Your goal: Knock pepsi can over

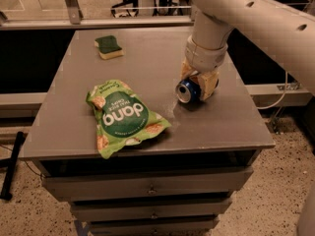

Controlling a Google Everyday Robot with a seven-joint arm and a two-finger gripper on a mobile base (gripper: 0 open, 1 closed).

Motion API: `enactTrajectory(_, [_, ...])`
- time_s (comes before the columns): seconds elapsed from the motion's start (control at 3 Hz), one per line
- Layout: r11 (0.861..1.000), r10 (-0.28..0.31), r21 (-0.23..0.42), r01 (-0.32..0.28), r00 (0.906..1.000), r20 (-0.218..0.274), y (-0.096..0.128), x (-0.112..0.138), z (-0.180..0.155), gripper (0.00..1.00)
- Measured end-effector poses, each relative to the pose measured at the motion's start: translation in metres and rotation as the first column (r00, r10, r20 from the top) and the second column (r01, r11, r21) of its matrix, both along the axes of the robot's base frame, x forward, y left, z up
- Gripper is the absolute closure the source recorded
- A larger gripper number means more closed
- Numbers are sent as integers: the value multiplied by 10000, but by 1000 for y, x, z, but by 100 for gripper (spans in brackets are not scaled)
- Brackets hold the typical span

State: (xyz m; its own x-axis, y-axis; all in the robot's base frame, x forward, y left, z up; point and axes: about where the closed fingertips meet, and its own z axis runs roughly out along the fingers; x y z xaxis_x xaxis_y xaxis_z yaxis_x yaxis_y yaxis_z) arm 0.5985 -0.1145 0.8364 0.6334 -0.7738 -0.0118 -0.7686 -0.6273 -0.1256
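The pepsi can (186,91) is dark blue with a silver top. It lies tipped on its side on the grey table (147,53), right of centre, with its top facing front-left. My gripper (198,84) reaches down from above on the white arm. Its yellowish fingers (210,85) sit on either side of the can and are opening. The far part of the can is hidden behind the fingers.
A green chip bag (122,116) lies flat on the table, front-left of the can. A green and yellow sponge (109,46) sits at the back left. The table's right edge is close to the gripper. Drawers run below the tabletop.
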Motion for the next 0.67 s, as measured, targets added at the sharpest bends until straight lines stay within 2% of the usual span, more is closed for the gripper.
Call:
enactTrajectory(0.33, [9961, 800, -386, -799, 9968, 18, -1, 2, -2, 27])
enactTrajectory(0.67, [9904, 1239, -617, -1237, 9923, 7, -2, 4, -3, 4])
